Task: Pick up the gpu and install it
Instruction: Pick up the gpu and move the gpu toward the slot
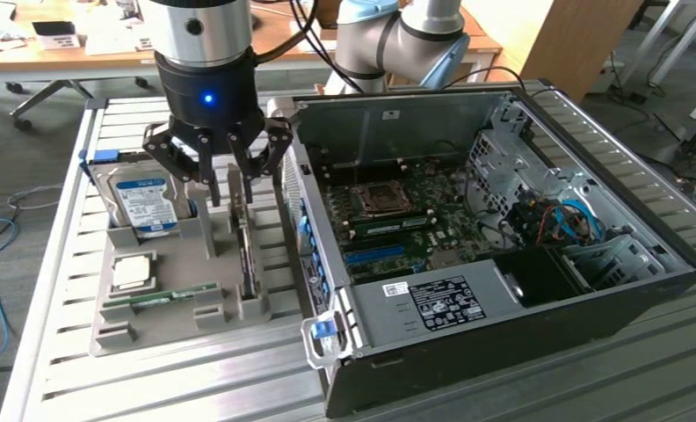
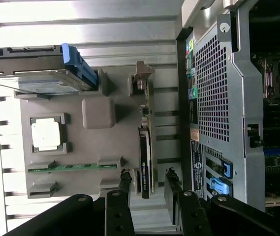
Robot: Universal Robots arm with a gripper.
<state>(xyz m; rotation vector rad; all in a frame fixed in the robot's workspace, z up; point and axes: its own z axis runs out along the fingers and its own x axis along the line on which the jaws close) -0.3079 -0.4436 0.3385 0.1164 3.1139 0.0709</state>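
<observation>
Pincer [image 2: 147,176] is spread, straddling one end of the gpu [image 2: 146,155], which stands on edge in the grey tray [image 1: 172,327] beside the open case [image 1: 629,294]; nothing pinched. Risk we see: gripping so near the end, the card could twist or snag the tray. Wrist view gives the gaps either side of the card; exterior view gives the motherboard [image 1: 407,207].

Dark gpu [image 1: 247,255] [image 2: 145,162] upright on edge

The arm [image 1: 201,31] points straight down, wrist vertical. Its jaws stand parted, the dark fingers [image 2: 125,184] hanging apart.
</observation>
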